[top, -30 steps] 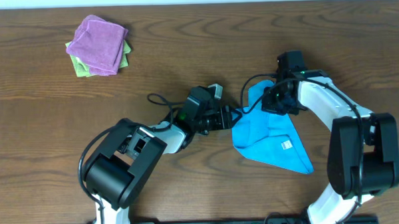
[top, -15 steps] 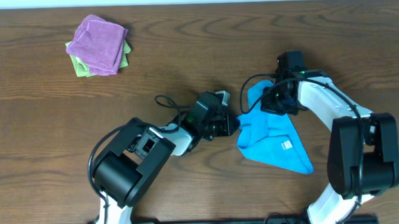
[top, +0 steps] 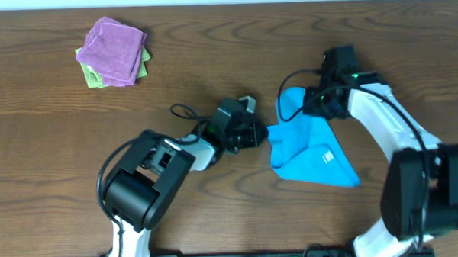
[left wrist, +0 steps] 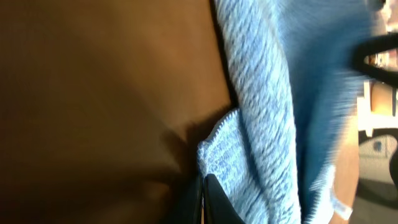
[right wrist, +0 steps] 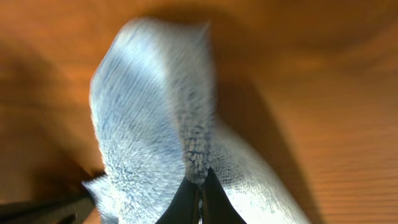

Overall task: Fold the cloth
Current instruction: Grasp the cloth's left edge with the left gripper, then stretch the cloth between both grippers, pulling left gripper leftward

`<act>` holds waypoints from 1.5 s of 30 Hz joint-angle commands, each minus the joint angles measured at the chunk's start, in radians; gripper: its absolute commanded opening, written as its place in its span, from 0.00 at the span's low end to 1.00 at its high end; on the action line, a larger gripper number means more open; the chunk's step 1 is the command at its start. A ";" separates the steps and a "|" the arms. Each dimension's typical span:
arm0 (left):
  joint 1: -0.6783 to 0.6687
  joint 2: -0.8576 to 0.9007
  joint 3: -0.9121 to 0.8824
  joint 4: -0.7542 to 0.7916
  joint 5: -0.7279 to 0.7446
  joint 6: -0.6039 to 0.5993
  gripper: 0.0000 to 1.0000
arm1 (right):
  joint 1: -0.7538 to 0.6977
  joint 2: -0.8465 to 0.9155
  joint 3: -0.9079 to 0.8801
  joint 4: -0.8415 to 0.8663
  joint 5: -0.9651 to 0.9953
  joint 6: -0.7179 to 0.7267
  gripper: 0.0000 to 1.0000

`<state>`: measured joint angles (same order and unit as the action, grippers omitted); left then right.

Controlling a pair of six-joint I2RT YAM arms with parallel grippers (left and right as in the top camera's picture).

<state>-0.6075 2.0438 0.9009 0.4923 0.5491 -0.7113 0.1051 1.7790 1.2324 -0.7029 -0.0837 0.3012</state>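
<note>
The right hand [right wrist: 200, 191] is clamped on a raised fold of the cloth [right wrist: 146, 106], which runs up from its fingertips as a blurred, fuzzy ridge. Wood-grain bench [right wrist: 336, 130] lies around it.

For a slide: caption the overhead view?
Left gripper and right gripper each pinch an edge of the blue cloth on the table.

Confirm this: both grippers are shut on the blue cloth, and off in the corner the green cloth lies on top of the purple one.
The stack is reversed: the purple cloth lies on top of the green cloth, as the overhead view shows. The rest holds: left gripper and right gripper are both shut on the blue cloth.
</note>
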 commanded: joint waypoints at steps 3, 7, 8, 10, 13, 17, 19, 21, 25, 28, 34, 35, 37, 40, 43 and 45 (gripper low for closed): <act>0.090 0.055 0.053 -0.108 -0.058 0.079 0.06 | 0.004 -0.106 0.047 -0.010 0.166 -0.077 0.01; 0.144 0.055 0.132 -0.202 -0.058 0.150 0.06 | -0.001 -0.128 0.047 -0.048 0.291 -0.093 0.01; 0.153 0.055 0.147 -0.214 -0.054 0.158 0.06 | -0.002 -0.128 0.047 -0.053 0.304 -0.107 0.01; 0.170 0.055 0.181 -0.228 -0.031 0.162 0.06 | -0.008 -0.128 0.047 -0.056 0.335 -0.120 0.01; 0.188 0.055 0.236 -0.230 0.063 0.162 0.06 | -0.017 -0.128 0.047 -0.056 0.350 -0.124 0.01; 0.175 0.055 0.313 -0.230 0.220 0.143 0.06 | -0.024 -0.128 0.047 -0.056 0.349 -0.124 0.01; 0.153 0.055 0.346 -0.230 0.282 0.130 0.06 | -0.024 -0.128 0.047 -0.056 0.349 -0.124 0.01; 0.122 0.055 0.370 -0.231 0.309 0.123 0.06 | -0.025 -0.128 0.047 -0.055 0.349 -0.123 0.01; 0.063 0.055 0.375 -0.269 0.303 0.106 0.05 | -0.026 -0.128 0.047 -0.052 0.349 -0.123 0.01; 0.016 0.056 0.375 -0.366 0.259 0.129 0.06 | -0.026 -0.128 0.047 -0.052 0.349 -0.123 0.01; -0.057 0.057 0.375 -0.457 0.174 0.188 0.06 | -0.026 -0.128 0.047 -0.052 0.341 -0.123 0.01; -0.063 0.057 0.375 -0.467 0.150 0.189 0.05 | -0.026 -0.128 0.047 -0.052 0.338 -0.123 0.01; -0.073 0.062 0.375 -0.488 0.114 0.194 0.05 | -0.026 -0.128 0.047 -0.052 0.333 -0.123 0.01; -0.082 0.080 0.373 -0.518 0.078 0.219 0.05 | -0.026 -0.128 0.047 -0.053 0.315 -0.123 0.01; -0.087 0.113 0.373 -0.517 0.068 0.218 0.06 | -0.026 -0.128 0.047 -0.053 0.300 -0.123 0.01; -0.089 0.134 0.373 -0.513 0.068 0.218 0.06 | -0.025 -0.128 0.047 -0.056 0.289 -0.123 0.01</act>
<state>-0.6903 2.1345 1.2686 -0.0185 0.6483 -0.5182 0.0895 1.6596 1.2686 -0.7582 0.2207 0.1925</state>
